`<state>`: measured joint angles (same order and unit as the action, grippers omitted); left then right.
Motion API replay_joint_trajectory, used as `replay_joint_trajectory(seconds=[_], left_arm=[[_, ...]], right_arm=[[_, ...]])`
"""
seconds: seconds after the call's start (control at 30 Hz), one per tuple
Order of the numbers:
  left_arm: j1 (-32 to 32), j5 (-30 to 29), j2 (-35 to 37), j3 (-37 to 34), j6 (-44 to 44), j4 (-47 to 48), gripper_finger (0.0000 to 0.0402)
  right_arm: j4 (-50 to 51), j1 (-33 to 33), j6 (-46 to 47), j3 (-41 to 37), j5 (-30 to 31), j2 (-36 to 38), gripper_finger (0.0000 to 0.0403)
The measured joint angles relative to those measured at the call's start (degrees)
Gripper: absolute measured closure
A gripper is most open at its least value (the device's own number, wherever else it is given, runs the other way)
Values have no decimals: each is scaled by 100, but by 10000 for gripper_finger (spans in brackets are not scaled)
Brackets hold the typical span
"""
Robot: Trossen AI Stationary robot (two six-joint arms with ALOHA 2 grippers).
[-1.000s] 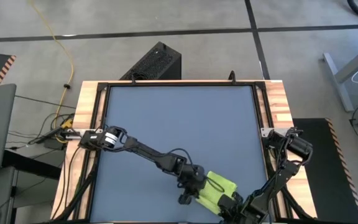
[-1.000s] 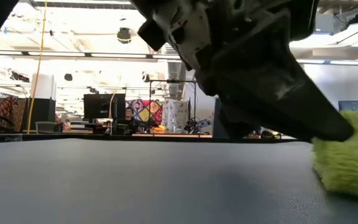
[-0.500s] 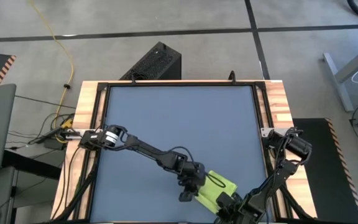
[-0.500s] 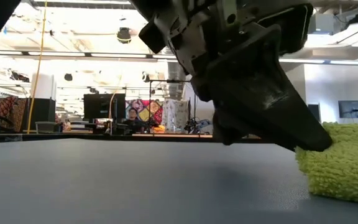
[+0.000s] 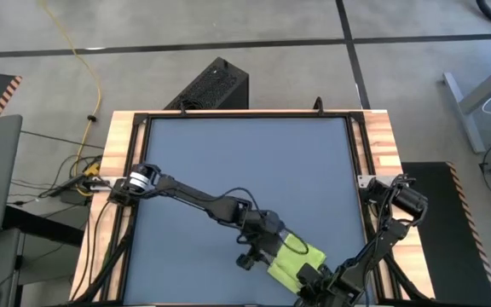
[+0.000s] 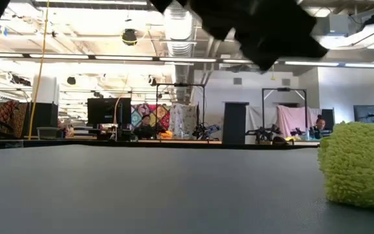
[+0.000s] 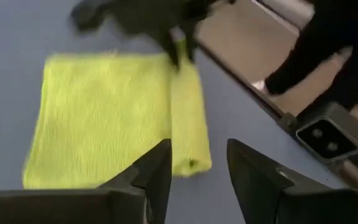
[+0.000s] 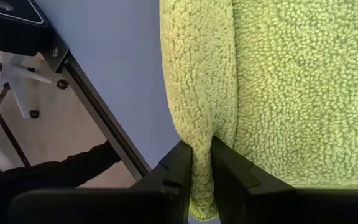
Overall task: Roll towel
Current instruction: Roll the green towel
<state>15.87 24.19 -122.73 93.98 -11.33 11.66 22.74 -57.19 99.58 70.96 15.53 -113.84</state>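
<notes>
Towel (image 5: pixel 295 261), one only, lime yellow-green, lying on the blue desk (image 5: pixel 245 162) near its front edge, toward the right side in the high view. Two arms there: left gripper (image 5: pixel 258 251) just beside the towel's left edge, right gripper (image 5: pixel 315 275) at its front right end, fingers too small and dark to make out from above. Low view: one fuzzy green lump at the right margin, cut off by the frame; a dark arm part overhead, also cut off, not identifiable as either arm; a few people far back in the room, small. Left wrist view: one flat folded rectangle with a single rolled ridge along one long side; left gripper (image 7: pixel 199 162) spread apart above it, released, touching nothing; the other arm's dark fingers at the far end of the roll, blurred. Right wrist view: right gripper (image 8: pixel 201 163) pinching the rolled edge between two nearly closed fingers (image 8: pixel 179 168); the rest of the cloth cut off.
</notes>
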Motion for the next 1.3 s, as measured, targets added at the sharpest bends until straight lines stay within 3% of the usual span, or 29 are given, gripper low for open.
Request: replay_joint_trajectory(seconds=[0.1, 0.2, 0.37, 0.43, 0.6, 1.13, 1.3], left_arm=[[345, -272, -40, -1, -1110, -138, 257], [671, -996, -276, 4, -2025, -472, 257], [865, -2740, -550, -3, -2301, -1027, 256], [892, -3053, -572, -3, -2232, -1052, 256], [924, -2589, -576, -3, -2158, -986, 256], [1080, -3063, -901, -1, -1752, -874, 256], [954, -2720, -901, -1, -1396, -737, 292]], right_arm=[[-18, 0, 1, 0, 0, 0, 322], [-28, 0, 68, -2, -1, 0, 322], [-57, 0, 80, -7, 0, 0, 322], [-63, 2, 88, -7, -2, 0, 322], [-69, 2, 89, -7, -4, 0, 322], [-45, 31, 88, -2, -33, 0, 322], [-26, 33, 91, 0, -30, 0, 322]])
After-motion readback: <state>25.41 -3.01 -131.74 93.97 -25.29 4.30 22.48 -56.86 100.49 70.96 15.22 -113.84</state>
